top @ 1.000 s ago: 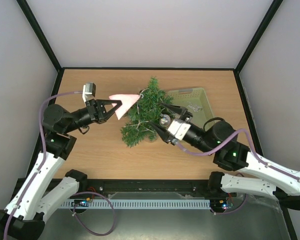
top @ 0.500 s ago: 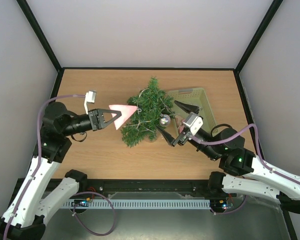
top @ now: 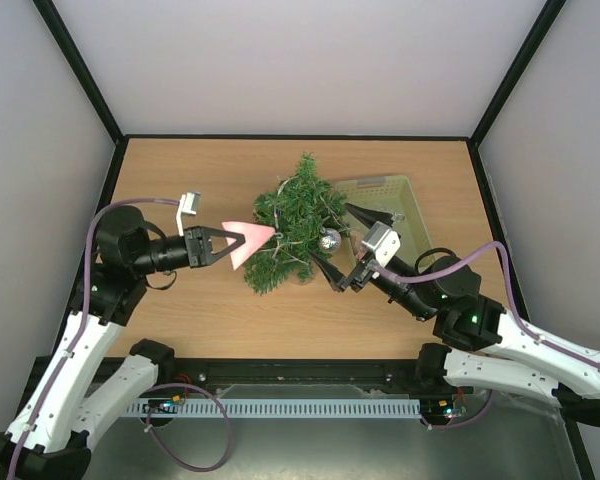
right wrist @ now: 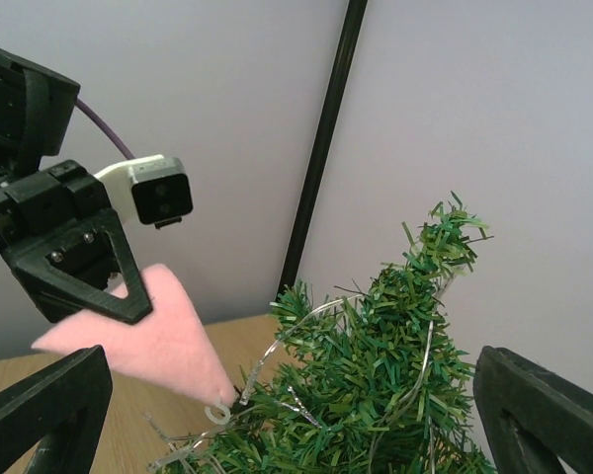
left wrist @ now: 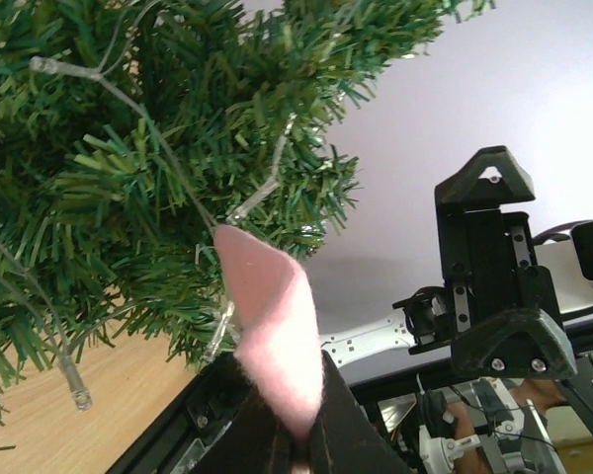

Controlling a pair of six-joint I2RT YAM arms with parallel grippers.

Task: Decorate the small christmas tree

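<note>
The right tool (top: 333, 234) is open at the small christmas tree (top: 295, 205).

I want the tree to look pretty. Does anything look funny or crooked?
Nothing looks broken or spilled. Only the pink triangle looks odd: it points sideways at the small christmas tree, pinched in the left claw rather than hanging.

The small christmas tree (left wrist: 158, 128) runs off the top and left edges of the left wrist view, and the pink felt triangle (left wrist: 275, 336) hides where the left gripper (left wrist: 295, 439) pinches it. From above, the branches and the right gripper (top: 330, 232) cover the left end of the pale green basket (top: 412, 200), whose contents are too small to tell.
</note>
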